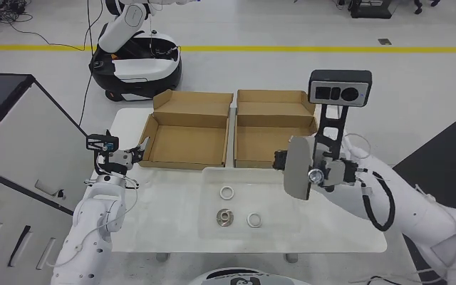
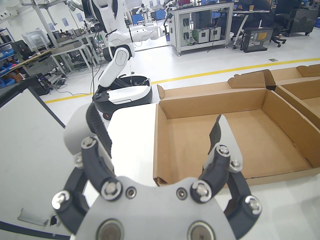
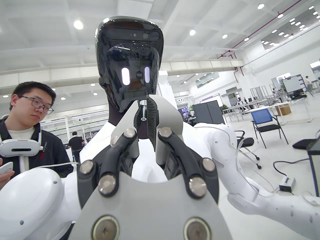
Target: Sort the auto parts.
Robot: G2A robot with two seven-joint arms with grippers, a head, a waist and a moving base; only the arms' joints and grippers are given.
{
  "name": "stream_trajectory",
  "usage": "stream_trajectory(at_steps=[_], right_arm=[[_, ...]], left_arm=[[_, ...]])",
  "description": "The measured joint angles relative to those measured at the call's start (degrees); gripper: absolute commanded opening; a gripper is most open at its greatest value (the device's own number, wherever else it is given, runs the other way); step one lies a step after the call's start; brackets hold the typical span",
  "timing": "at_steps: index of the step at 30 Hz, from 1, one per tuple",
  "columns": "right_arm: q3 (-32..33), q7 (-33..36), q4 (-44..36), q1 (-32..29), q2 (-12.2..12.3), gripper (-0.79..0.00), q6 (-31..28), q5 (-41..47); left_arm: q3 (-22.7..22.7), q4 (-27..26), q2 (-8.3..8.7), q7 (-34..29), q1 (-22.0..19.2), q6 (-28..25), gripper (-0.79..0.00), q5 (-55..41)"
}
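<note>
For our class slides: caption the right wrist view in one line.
Right claw shut on a threaded bolt, raised toward the ceiling lights.

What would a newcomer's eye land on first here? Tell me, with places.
First, the right hand, held up over the clear tray's right end and shut on a small bolt. Behind the tray, the left box and right box, open cardboard, sit side by side on the table, the open left hand at the left box's outer edge. The tray holds two white rings and a metal part.
</note>
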Motion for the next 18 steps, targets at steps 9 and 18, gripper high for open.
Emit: stream_trajectory(at_steps=[9, 18], right_arm=[[3.3, 3.9, 3.0, -3.1, -2.9, -0.785, 3.9, -1.0], [6.1, 5.9, 6.7, -4.6, -4.3, -0.785, 8.8, -9.3]], left_arm=[[0.0, 0.0, 0.0, 0.0, 0.0, 0.0, 0.0, 0.0], [0.0, 0.0, 0.0, 0.0, 0.0, 0.0, 0.0, 0.0]])
